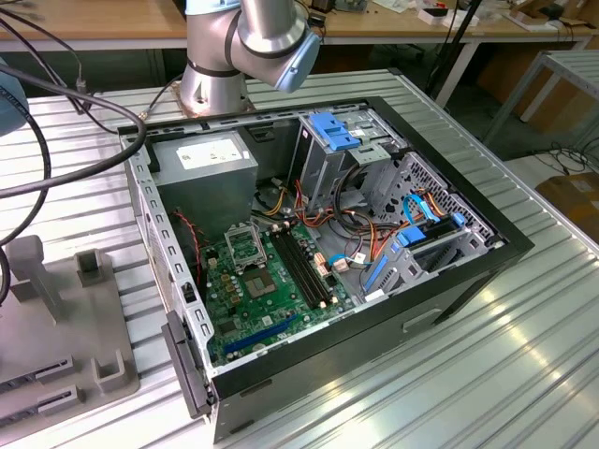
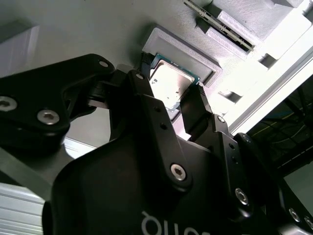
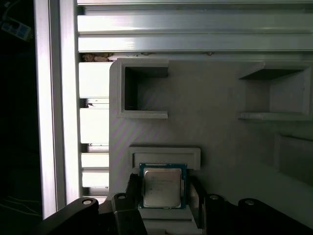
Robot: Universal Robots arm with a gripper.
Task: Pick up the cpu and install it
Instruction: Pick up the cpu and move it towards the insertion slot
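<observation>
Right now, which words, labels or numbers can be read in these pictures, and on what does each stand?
White label on the power supply: too small to read.
Print on the cpu: too faint to read.
Pale letters on the gripper: cut off, unreadable.

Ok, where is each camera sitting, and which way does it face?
Exterior view: off the arm, raised above the table, looking down into the open computer case; the arm's base and elbow show.
First wrist view: on the wrist, facing straight down onto the grey holder tray and the cpu in its recess; the gripper shows.
Second wrist view: on the wrist behind the gripper, looking along it at a slant.
Shared: both wrist views show the cpu with the gripper at it.
</observation>
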